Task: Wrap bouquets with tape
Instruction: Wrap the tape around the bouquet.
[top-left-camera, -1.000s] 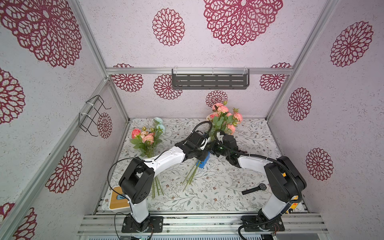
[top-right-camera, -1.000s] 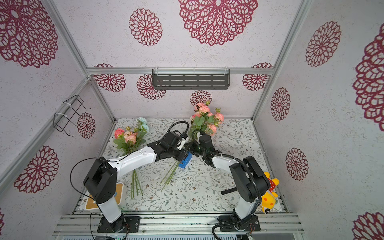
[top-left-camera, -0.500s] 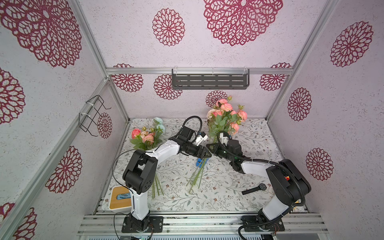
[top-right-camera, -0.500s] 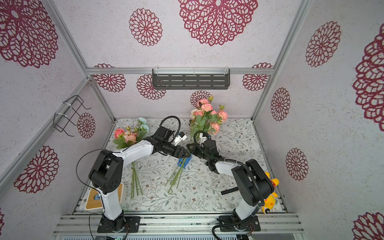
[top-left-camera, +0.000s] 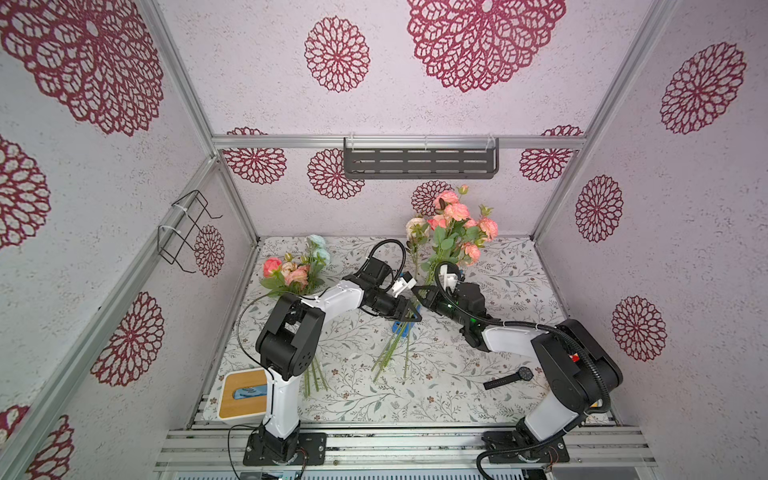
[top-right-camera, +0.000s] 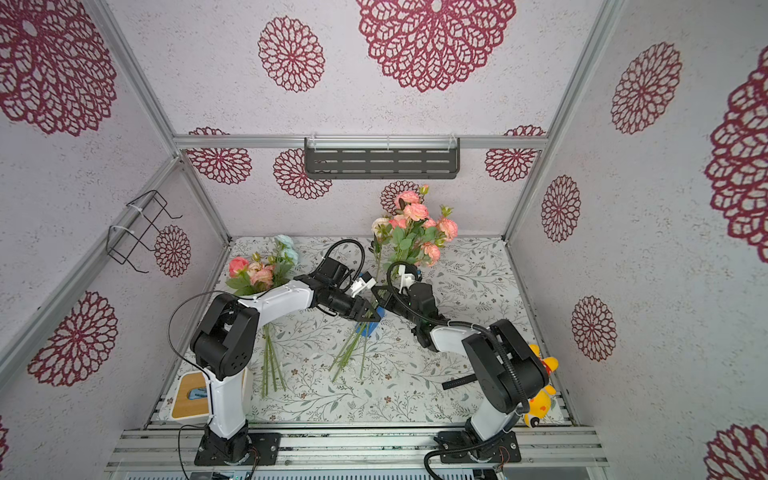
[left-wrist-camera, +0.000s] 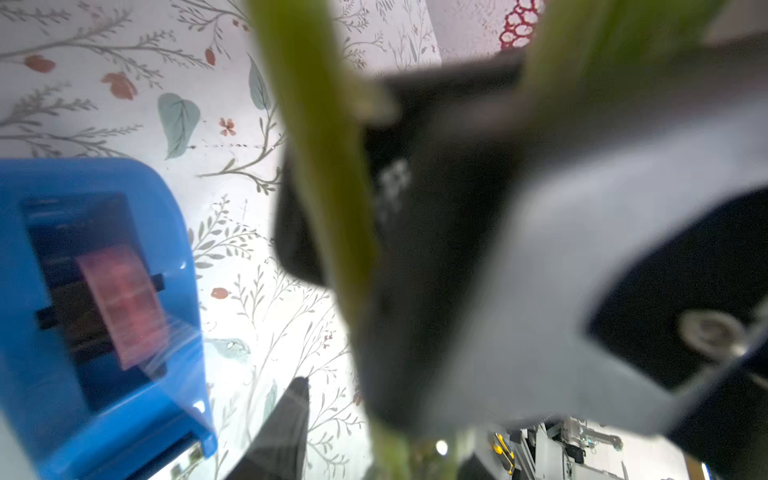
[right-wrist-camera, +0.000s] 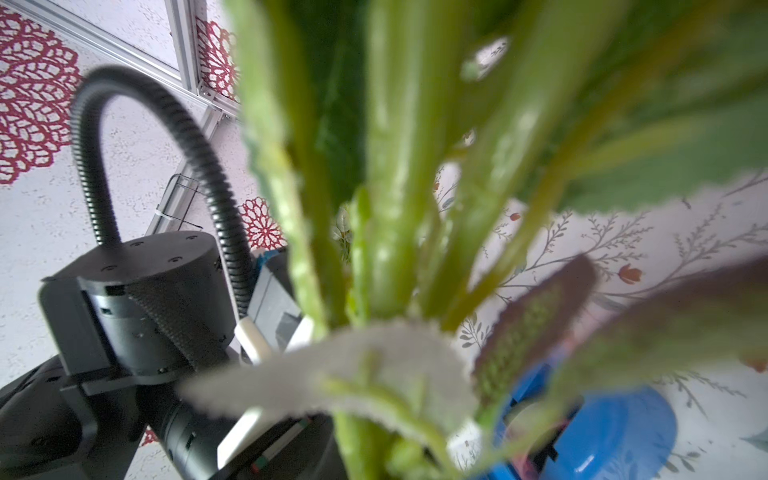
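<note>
Centre frame, the right gripper (top-left-camera: 419, 297) clenches the pink bouquet (top-left-camera: 453, 232); the left gripper (top-left-camera: 409, 315) I cannot tell. The tape (top-left-camera: 400, 328) sits just below, and no wrap shows yet

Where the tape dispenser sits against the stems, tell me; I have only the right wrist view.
Observer: In both top views the tape dispenser lies on the table just below the left fingers. The stems of the bouquet held in the right fingers slant down past it.
Operator: Report the other bunch.
Observer: The second bouquet lies flat at the left, its stems running under the left arm.
Operator: Name whatever lies near my arm's base.
Observer: A black wristwatch lies on the table beside the right arm.
</note>
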